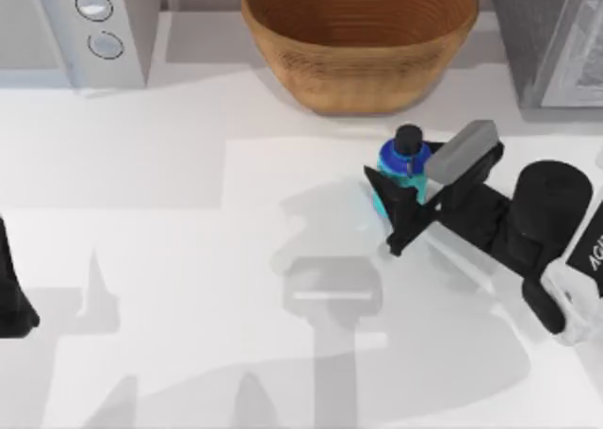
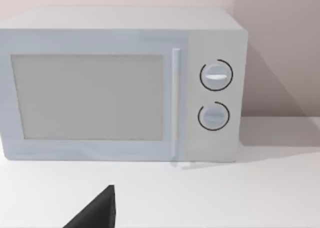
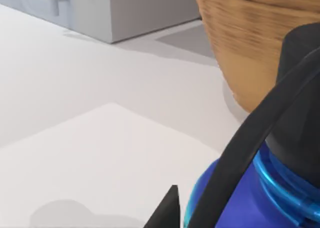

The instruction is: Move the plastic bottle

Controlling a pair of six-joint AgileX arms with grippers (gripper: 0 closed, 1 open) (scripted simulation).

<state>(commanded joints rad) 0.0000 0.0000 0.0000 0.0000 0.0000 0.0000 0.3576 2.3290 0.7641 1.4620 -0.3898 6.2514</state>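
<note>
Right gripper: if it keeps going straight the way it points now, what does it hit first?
The right gripper points toward the top view's left and already straddles the plastic bottle, so the bottle comes first. Past it the white table looks free, though depth is unclear.

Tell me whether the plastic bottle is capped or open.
Capped: a black round cap sits on the plastic bottle, which the right pincer is closed around, below the wicker bowl.
</note>
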